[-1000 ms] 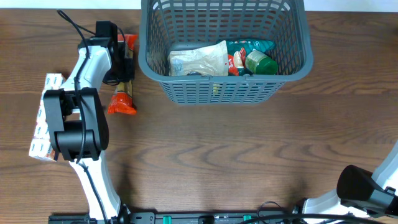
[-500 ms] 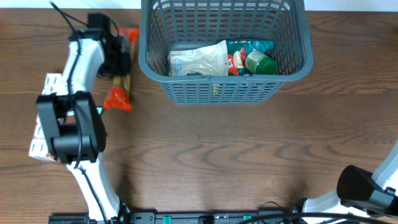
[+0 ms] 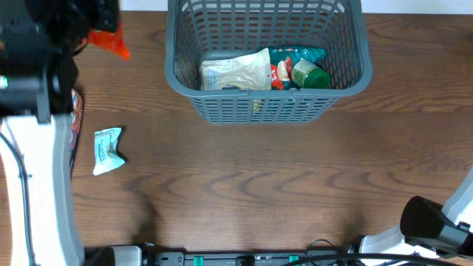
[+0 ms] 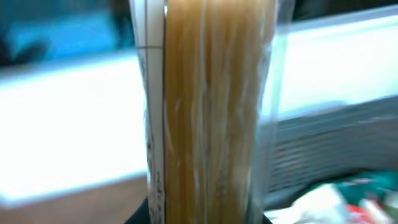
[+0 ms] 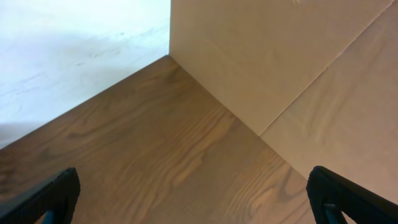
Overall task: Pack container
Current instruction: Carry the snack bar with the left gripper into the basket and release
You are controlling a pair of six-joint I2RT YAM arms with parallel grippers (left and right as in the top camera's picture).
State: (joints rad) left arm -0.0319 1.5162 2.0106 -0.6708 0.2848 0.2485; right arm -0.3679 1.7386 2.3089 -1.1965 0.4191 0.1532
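Left jaws: I read them as closed on 1 pasta pack (image 4: 211, 112). On my left wrist feed the pack stands upright through the middle of the frame, pale yellow strands in clear wrap, all of it blurred. The fingers are hidden behind it.

Left gripper (image 3: 94, 21): held high above the table (image 3: 259, 185) at the far left corner. The orange end (image 3: 111, 42) of the pack sticks out on its right, on the side toward the container and apart from its rim.

Right jaws: spread wide, nothing between them.

Right gripper (image 5: 193, 186): 2 dark fingertips (image 5: 59, 193) sit at the lower corners of its own view, over bare wood. The right arm (image 3: 436, 225) is at the near right corner.

Container (image 3: 266, 107): 1 dark grey slotted basket, upright on the table, far centre. A blurred stretch of its wall also shows at the right of the left wrist view (image 4: 329, 143).

Contents of the container:
- 1 white bag (image 3: 236, 72), on the left
- 1 teal packet (image 3: 299, 53), far right
- 1 green-lidded jar (image 3: 310, 75), near right, on its side
- 1 red item (image 3: 276, 74), between bag and jar; I cannot tell what it is

Loose on the table: 1 small pale blue packet (image 3: 108, 150), at the left, well apart from the container.
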